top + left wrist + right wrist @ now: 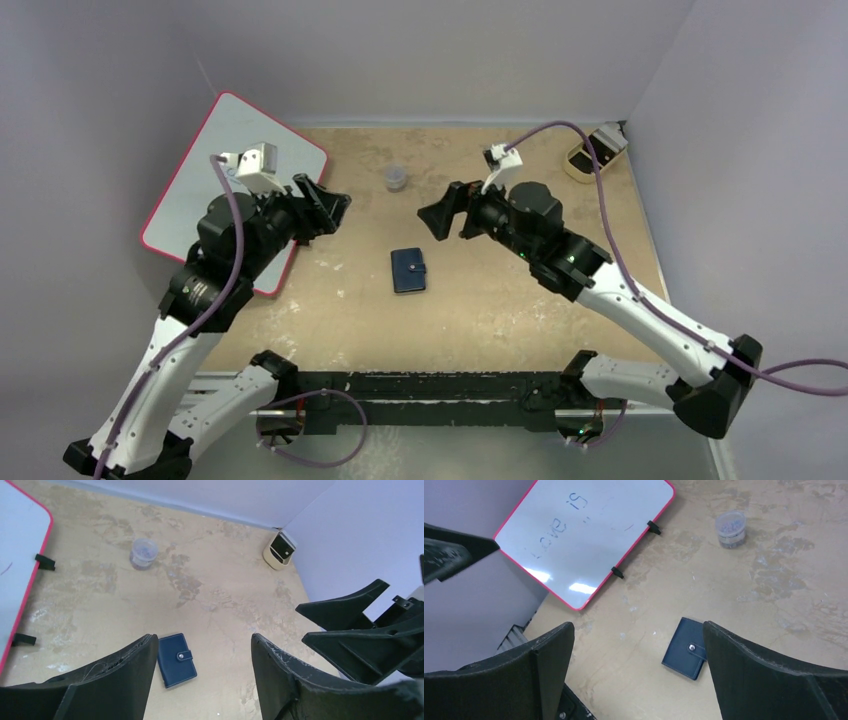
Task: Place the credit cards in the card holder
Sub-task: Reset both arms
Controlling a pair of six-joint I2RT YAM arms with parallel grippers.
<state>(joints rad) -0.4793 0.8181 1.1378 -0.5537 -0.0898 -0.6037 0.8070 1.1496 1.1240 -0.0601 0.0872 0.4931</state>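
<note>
Well, nearest to me both arms hang above the tabletop (pixel 500 310) with nothing in them: the left gripper (pixel 333 205) has its jaws wide apart, and the right gripper (pixel 438 218) the same. Between them, in the middle of the tabletop, lies the card holder (pixel 408 270), flat and folded shut. It is a small dark navy case with a tab and a silver stud. I judge it light, thin and a little soft, so it may slide when pushed. I would pinch it across its two long edges and lift the tab first. The credit cards I cannot find in any view. Farther away are a small clear jar (pixel 397 178), the pink-edged whiteboard (pixel 215 165) on the left and a tan tray (pixel 590 158) in the far right corner.
</note>
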